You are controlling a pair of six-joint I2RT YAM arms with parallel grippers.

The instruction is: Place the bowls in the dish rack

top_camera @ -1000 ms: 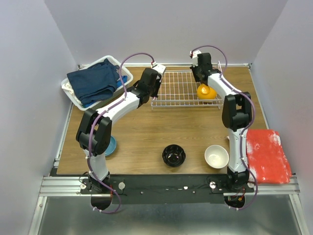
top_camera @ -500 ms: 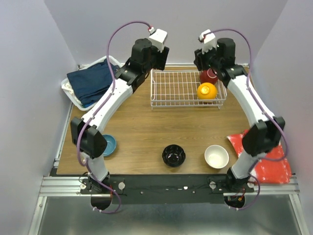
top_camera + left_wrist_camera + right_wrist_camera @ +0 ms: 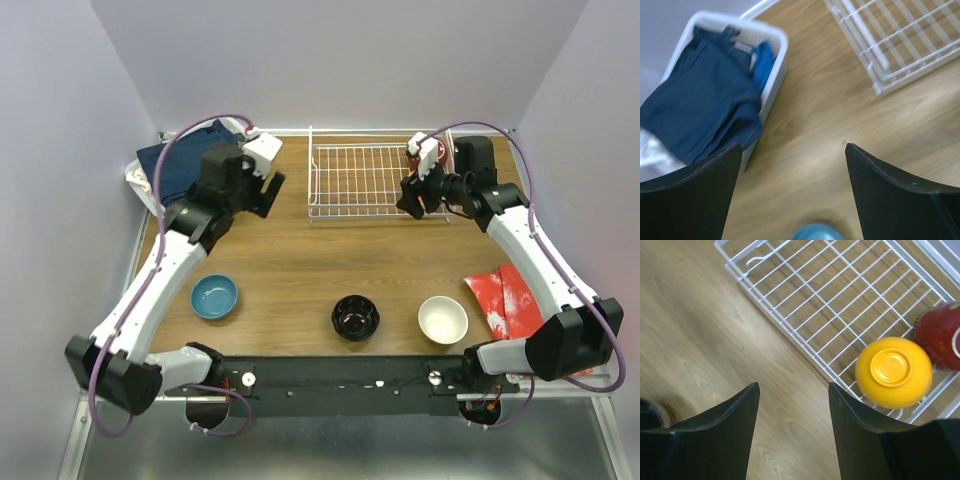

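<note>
The white wire dish rack (image 3: pixel 358 180) stands at the back of the table. In the right wrist view an orange bowl (image 3: pixel 893 371) lies upside down in the rack (image 3: pixel 840 300), with a dark red bowl (image 3: pixel 940 337) beside it. A blue bowl (image 3: pixel 214 296), a black bowl (image 3: pixel 355 317) and a white bowl (image 3: pixel 442 319) sit on the wood near the front. My left gripper (image 3: pixel 265 195) (image 3: pixel 792 147) hangs open and empty left of the rack, with the blue bowl (image 3: pixel 817 232) below it. My right gripper (image 3: pixel 410 197) (image 3: pixel 793 385) is open and empty over the rack's front right edge.
A white plastic basket (image 3: pixel 150 195) holding dark blue cloth (image 3: pixel 705 110) sits at the back left. A red cloth (image 3: pixel 510 300) lies at the right, partly under the right arm. Grey walls close in the sides and back.
Both grippers have opened and drawn back from the rack, the left one swinging left and toward the front. The orange and dark red bowls stay in the rack.
</note>
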